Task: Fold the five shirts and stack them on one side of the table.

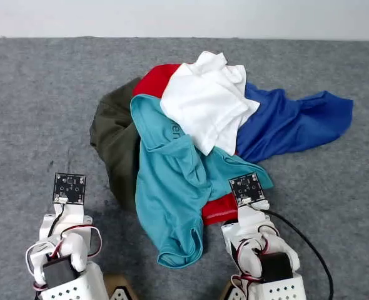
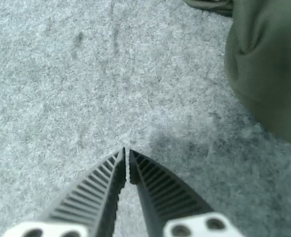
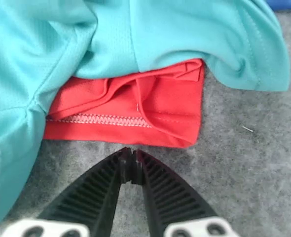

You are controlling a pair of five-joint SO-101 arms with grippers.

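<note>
High view looks down on five shirts heaped in one loose, unfolded pile ahead of both arms on the grey table (image 1: 34, 112). The left gripper (image 2: 127, 165) has its ribbed fingertips pressed together with nothing between them, and it hangs over bare table. The olive shirt (image 1: 116, 144) lies ahead of it and off toward the other arm's side, near but not touching. The right gripper (image 3: 131, 165) is likewise closed tip to tip and holds nothing. Just in front of its tips lies the stitched hem of the red shirt (image 3: 160, 108), bunched into a few folds. The teal shirt (image 1: 169, 187) is draped over that red shirt and runs down between the two grippers, its lower end lying back beside the right arm (image 1: 256, 240). Farther ahead of the right gripper, the white shirt (image 1: 206, 103) sits on top of the pile. The blue shirt (image 1: 291, 122) spreads out from under the white one, away toward the right arm's outer side
</note>
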